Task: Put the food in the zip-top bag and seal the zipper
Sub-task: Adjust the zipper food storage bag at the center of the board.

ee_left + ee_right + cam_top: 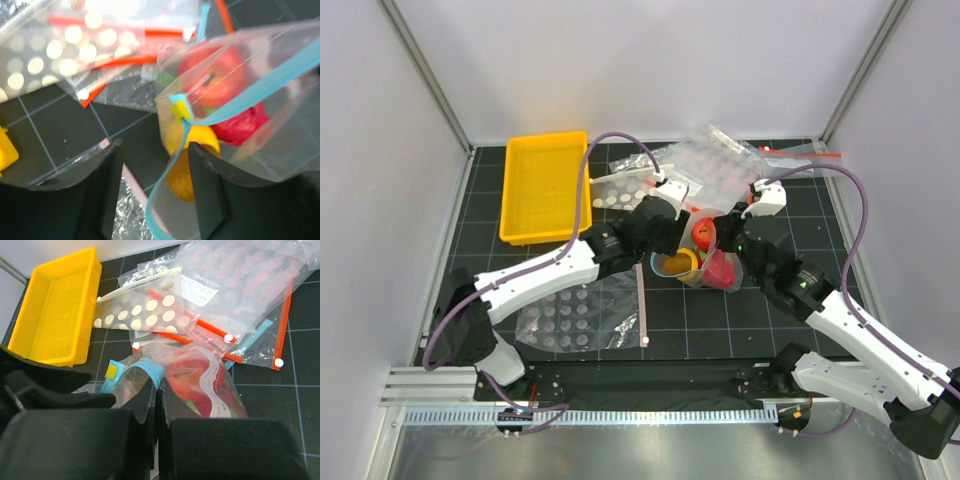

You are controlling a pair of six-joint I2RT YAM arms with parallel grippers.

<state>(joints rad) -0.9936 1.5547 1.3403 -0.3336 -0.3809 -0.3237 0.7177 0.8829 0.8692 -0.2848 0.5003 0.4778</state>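
Top view: the zip-top bag [705, 262] sits dead centre on the black table [720, 330], squeezed between the two arms. Fruit's inside it. The left wrist view looks right through the clear plastic: the red ball [212, 75] is up top, the pink-red fruit [242, 125] sits right of centre, and the lemon [200, 141] is lower down. Under the lemon there's an orange-brown lump [181, 182] I can't identify for sure.

The light-blue zipper [260, 90] runs diagonally across the bag's mouth, with a small yellow slider [179, 107] on it. Then it loops down toward the bottom of that frame.

The left gripper [157, 187] has its fingers apart — the blue strip passes through the gap, not clamped. One finger [207, 185] sits right against the bag's plastic.

The right gripper [156, 397] has its fingers pressed tight together, pinching the bag's light-blue zipper at the bottom centre of its own view.

Other stuff: a yellow tray [545, 185] in the upper left, and a flat white-dotted bag [570, 318] in the lower left. A pile of bags [725, 160] with red-orange strips sits in the upper right, just behind the grippers.
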